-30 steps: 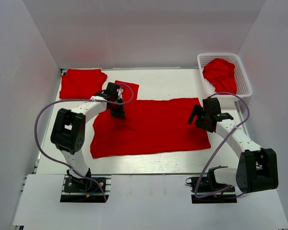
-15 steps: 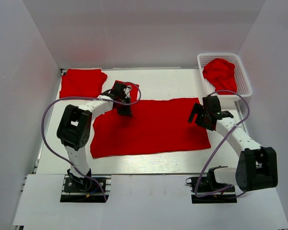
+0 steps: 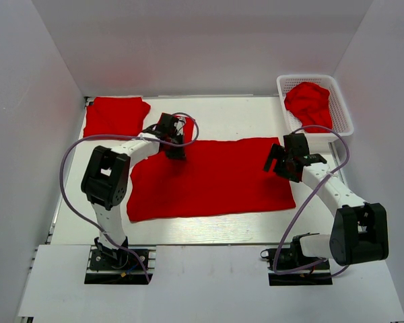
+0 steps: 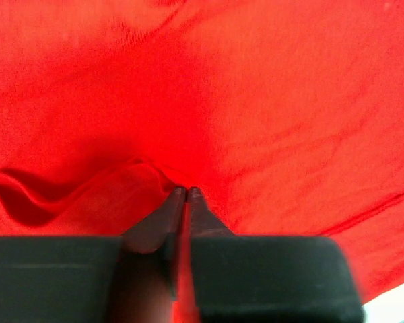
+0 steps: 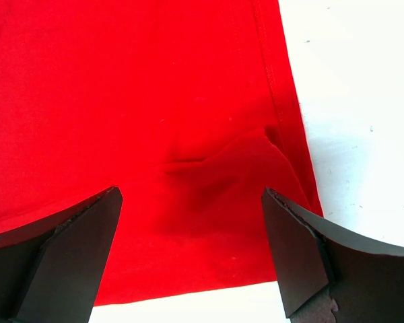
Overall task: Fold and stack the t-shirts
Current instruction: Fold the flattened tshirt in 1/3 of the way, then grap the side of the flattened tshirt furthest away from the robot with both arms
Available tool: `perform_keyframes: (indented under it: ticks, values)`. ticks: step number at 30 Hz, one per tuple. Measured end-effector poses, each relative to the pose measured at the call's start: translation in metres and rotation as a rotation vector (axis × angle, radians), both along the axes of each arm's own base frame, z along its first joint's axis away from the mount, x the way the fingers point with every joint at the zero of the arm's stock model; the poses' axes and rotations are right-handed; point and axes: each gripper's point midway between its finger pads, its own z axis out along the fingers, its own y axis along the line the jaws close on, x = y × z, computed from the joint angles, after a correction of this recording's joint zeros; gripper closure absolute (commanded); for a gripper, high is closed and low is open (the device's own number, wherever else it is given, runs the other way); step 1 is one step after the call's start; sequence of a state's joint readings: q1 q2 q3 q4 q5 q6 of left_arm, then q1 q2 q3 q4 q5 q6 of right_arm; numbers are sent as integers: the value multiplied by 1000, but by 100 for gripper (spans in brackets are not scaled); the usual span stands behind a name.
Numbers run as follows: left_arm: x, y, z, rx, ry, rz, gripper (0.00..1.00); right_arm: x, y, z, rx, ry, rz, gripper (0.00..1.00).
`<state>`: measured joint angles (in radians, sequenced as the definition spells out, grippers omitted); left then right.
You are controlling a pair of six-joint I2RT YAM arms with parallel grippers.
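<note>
One red t-shirt [image 3: 215, 178] lies spread flat across the middle of the table. My left gripper [image 3: 177, 152] is at its far left corner, beside the sleeve [image 3: 186, 128]. In the left wrist view the gripper [image 4: 183, 192] is barely open, with a thin strip of red fabric [image 4: 256, 101] showing between the fingers and a ridge of cloth raised beside them. My right gripper [image 3: 283, 165] hovers open over the shirt's right edge. The right wrist view shows the gripper [image 5: 190, 194] with nothing between its fingers, above the hem corner [image 5: 283, 155], which has a small crease.
A second red shirt [image 3: 116, 116] lies folded at the back left corner. A white mesh basket [image 3: 343, 108] at the back right holds a crumpled red shirt [image 3: 310, 104]. White table [image 5: 357, 101] shows right of the spread shirt, and grey walls enclose the table.
My left gripper has moved right and slightly toward the back along the shirt's far left corner, and is starting to open. The right gripper has hardly moved and stays open.
</note>
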<state>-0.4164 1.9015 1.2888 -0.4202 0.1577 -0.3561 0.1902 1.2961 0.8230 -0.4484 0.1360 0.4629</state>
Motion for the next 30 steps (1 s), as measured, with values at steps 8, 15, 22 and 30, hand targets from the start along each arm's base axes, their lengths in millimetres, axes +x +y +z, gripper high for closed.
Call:
perform_keyframes:
  ticks: [8, 15, 22, 30]
  values:
    - [11, -2, -2, 35, -28, -10, 5, 2, 0, 2, -1, 0, 1, 10]
    - [41, -6, 30, 20, -109, 12, 1, 23, 5, 15, 6, -37, 3, 10]
    - [122, -15, 78, 42, -267, 80, 1, 54, 8, 26, 4, -73, -6, 10]
    - [196, -2, 54, 137, -290, 188, 1, 105, -2, 46, -79, -136, -63, 10]
